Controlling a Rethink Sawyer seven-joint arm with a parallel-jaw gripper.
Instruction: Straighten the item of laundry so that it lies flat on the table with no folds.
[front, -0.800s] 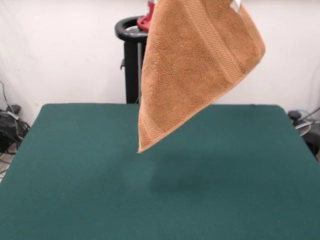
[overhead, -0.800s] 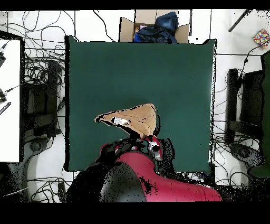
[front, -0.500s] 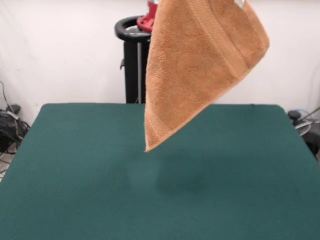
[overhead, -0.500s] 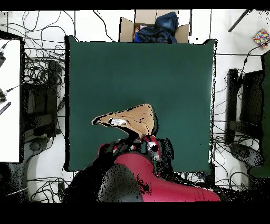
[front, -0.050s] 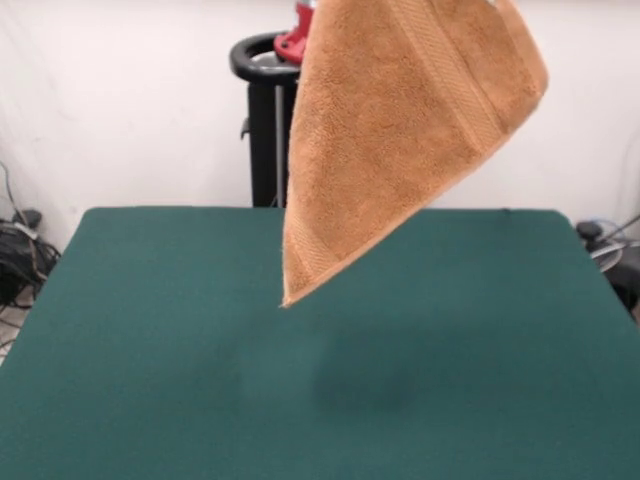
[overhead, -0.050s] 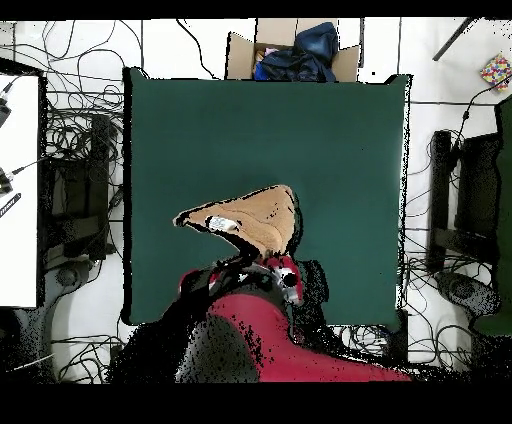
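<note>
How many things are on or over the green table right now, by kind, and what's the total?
Towels: 1, the orange-tan towel hanging above the table, clear of it
Robot arms: 1, the red arm
Total: 2

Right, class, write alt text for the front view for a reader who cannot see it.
An orange-tan towel hangs in the air above a dark green table, its lowest corner clear of the surface. It is held from above, out of frame. A black pedestal stands behind.
</note>
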